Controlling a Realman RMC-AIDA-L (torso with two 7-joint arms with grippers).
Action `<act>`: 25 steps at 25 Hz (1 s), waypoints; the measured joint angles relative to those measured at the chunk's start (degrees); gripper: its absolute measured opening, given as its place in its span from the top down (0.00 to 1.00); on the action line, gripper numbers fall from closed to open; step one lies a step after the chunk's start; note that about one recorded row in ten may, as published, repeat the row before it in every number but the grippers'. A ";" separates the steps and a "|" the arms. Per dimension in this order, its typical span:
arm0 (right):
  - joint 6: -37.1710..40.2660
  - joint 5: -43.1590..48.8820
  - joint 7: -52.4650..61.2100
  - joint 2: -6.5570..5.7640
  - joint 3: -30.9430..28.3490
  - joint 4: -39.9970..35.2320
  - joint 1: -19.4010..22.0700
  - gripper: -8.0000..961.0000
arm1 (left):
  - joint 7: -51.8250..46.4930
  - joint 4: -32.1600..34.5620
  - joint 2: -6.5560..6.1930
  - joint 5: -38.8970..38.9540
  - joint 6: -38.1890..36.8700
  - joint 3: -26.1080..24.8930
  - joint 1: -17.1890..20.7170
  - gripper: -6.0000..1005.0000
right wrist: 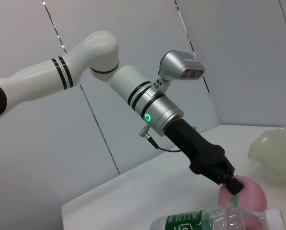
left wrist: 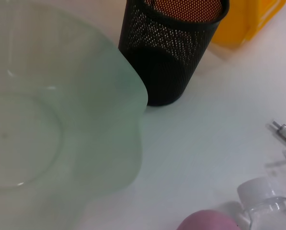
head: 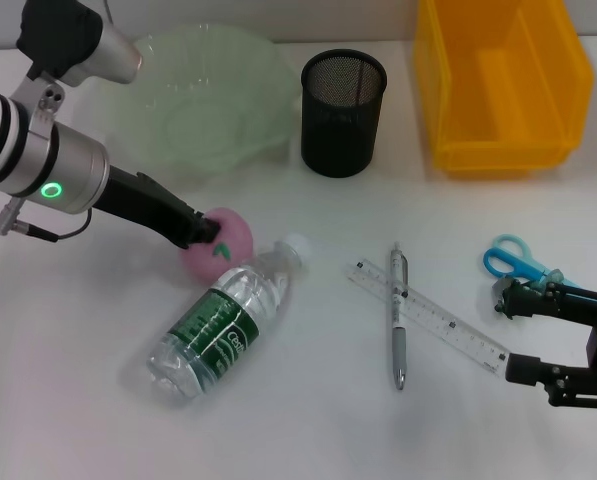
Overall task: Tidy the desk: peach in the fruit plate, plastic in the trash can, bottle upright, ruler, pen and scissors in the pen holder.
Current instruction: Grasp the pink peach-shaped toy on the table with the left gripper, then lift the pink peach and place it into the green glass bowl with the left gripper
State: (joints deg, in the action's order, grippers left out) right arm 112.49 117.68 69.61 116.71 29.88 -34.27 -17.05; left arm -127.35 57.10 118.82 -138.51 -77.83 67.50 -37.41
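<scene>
The pink peach [head: 234,236] lies on the white table beside the cap of the clear bottle [head: 223,320], which lies on its side. My left gripper [head: 207,234] touches the peach's top by its green leaf and looks shut on it; the right wrist view shows this too [right wrist: 230,181]. The pale green fruit plate [head: 208,100] is behind it. The black mesh pen holder [head: 343,110] stands at the back centre. The pen [head: 398,315], the clear ruler [head: 428,315] and the blue scissors [head: 518,262] lie at the right. My right gripper [head: 508,335] is open by the ruler's end. A clear plastic scrap shows by the scissors.
A yellow bin [head: 498,150] stands at the back right, next to the pen holder. In the left wrist view the plate [left wrist: 61,120], the pen holder [left wrist: 166,52], the peach [left wrist: 207,221] and the bottle cap [left wrist: 257,189] are close together.
</scene>
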 joint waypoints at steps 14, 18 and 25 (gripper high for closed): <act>-0.09 -0.42 0.00 0.01 0.00 -0.01 -0.17 0.17 | 5.21 5.78 -0.68 12.21 -8.39 -15.97 1.20 0.94; -0.10 -0.44 0.00 0.08 0.01 -0.01 -0.17 0.17 | 8.52 3.93 -0.70 17.57 -7.36 -21.01 1.19 0.93; -0.17 -0.45 0.00 0.18 0.01 -0.01 -0.31 0.17 | 11.25 -1.04 -0.37 21.43 3.49 -20.35 -0.08 0.89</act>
State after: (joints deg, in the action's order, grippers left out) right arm 112.32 117.24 69.61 116.89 29.88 -34.28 -17.36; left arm -116.10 56.06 118.46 -117.08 -74.34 47.15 -37.48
